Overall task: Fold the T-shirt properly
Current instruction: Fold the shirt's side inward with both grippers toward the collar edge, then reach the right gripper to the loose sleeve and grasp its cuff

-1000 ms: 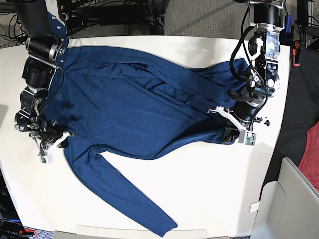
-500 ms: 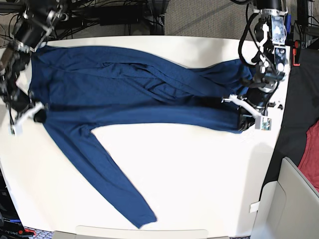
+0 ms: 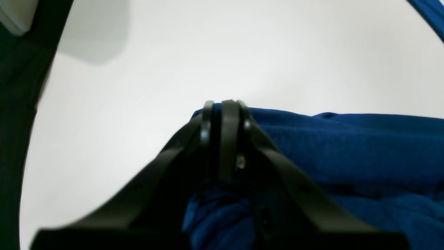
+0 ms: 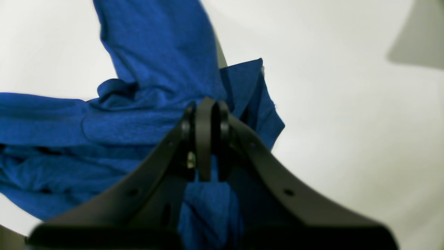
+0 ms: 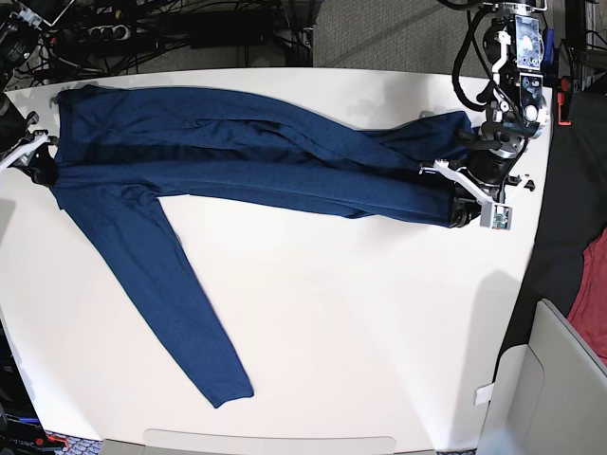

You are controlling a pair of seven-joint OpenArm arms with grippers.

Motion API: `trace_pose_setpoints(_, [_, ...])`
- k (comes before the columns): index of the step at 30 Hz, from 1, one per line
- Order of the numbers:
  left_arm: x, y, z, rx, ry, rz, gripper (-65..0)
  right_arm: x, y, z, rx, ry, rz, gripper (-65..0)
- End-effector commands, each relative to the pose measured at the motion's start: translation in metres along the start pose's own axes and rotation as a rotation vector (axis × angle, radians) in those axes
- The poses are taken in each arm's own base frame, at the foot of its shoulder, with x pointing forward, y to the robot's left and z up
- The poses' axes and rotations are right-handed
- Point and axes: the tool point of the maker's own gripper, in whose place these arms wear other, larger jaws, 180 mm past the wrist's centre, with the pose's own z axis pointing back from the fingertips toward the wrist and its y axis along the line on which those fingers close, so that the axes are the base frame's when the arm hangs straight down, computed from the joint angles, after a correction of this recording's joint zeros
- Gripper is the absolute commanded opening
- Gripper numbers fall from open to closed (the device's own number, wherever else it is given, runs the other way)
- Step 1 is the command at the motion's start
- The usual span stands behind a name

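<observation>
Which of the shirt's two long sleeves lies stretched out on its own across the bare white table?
The sleeve running diagonally toward the table's near edge; the other is folded over the body of the dark blue knit T-shirt.

A robotics lab: white table [image 5: 360, 322], cables [image 5: 190, 28] tangled behind it.

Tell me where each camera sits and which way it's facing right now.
Base: overhead, looking down on the table; the shirt lies stretched between both arms.
Left wrist: behind the left claw, looking along it; the claw is shut on shirt, with table beyond.
Right wrist: behind the right claw, likewise shut on bunched shirt.
Shared: all three show the shirt and the table.
</observation>
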Motion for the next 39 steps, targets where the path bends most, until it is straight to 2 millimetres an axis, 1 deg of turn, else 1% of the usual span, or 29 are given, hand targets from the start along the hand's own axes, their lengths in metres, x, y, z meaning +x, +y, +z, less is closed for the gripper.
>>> trace_pose_setpoints(1, [0.016, 0.004, 0.002, 0.007, -0.052, -0.009, -64.9, 0.014, -0.003, 0.01, -0.006, -0.047, 0.023, -64.7])
trace_pose_setpoints(3, [0.007, 0.004, 0.005, 0.007, -0.032, -0.01, -64.9, 0.01, -0.004, 0.014, -0.004, -0.044, 0.014, -64.7])
trace_pose_setpoints(6, [0.001, 0.004, 0.006, 0.009, -0.016, -0.011, -64.9, 0.005, -0.004, 0.015, -0.005, -0.031, 0.012, -64.7])
trace_pose_setpoints(10, [-0.018, 0.009, 0.013, 0.015, 0.036, -0.027, -64.7, -0.002, -0.003, 0.014, -0.006, -0.014, 0.007, -64.6])
trace_pose_setpoints(12, [-0.027, 0.012, 0.013, 0.018, 0.062, -0.031, -63.5, -0.008, -0.001, 0.013, -0.003, -0.008, -0.012, -64.5])
trace_pose_setpoints(15, [-0.048, 0.024, 0.008, 0.046, 0.118, -0.006, -58.3, -0.01, 0.0, 0.012, -0.001, -0.009, -0.02, -64.4])
trace_pose_setpoints(18, [-0.069, 0.029, 0.008, 0.057, 0.212, 0.003, -50.4, -0.013, -0.002, 0.012, -0.007, -0.004, -0.03, -64.3])
trace_pose_setpoints(19, [-0.073, 0.03, 0.007, 0.058, 0.242, 0.004, -46.9, -0.013, -0.004, 0.012, -0.017, 0.002, -0.025, -63.4])
trace_pose_setpoints(20, [-0.073, 0.031, 0.006, 0.061, 0.263, 0.005, -43.5, -0.014, -0.008, 0.013, -0.034, 0.012, -0.015, -61.2])
trace_pose_setpoints(22, [-0.073, 0.032, 0.004, 0.061, 0.289, 0.006, -37.7, -0.013, -0.011, 0.013, -0.052, 0.019, -0.001, -53.7])
trace_pose_setpoints(24, [-0.07, 0.031, 0.004, 0.06, 0.285, 0.003, -33.2, -0.011, -0.013, 0.013, -0.059, 0.016, 0.0, -46.9])
trace_pose_setpoints(26, [-0.068, 0.033, 0.004, 0.065, 0.28, 0.005, -29.6, -0.006, -0.019, 0.018, -0.084, -0.011, -0.033, -42.6])
trace_pose_setpoints(28, [-0.062, 0.051, 0.008, 0.112, 0.26, 0.027, -26.9, 0.002, -0.024, 0.02, -0.102, -0.042, -0.056, -41.3])
trace_pose_setpoints(30, [-0.058, 0.061, 0.011, 0.145, 0.241, 0.059, -25.1, 0.009, -0.024, 0.019, -0.102, -0.065, -0.058, -41.3])
trace_pose_setpoints(33, [-0.043, 0.079, 0.014, 0.195, 0.194, 0.09, -24.8, 0.025, -0.023, 0.016, -0.095, -0.106, -0.053, -41.3])
trace_pose_setpoints(35, [-0.04, 0.084, 0.016, 0.208, 0.182, 0.098, -24.8, 0.043, -0.018, 0.006, -0.078, -0.143, -0.045, -41.3])
trace_pose_setpoints(36, [-0.04, 0.084, 0.016, 0.208, 0.181, 0.098, -24.8, 0.051, -0.013, -0.005, -0.059, -0.146, -0.042, -41.3])
trace_pose_setpoints(39, [-0.037, 0.083, 0.015, 0.205, 0.177, 0.098, -24.8, 0.072, 0.005, -0.047, -0.012, -0.113, -0.008, -41.3])
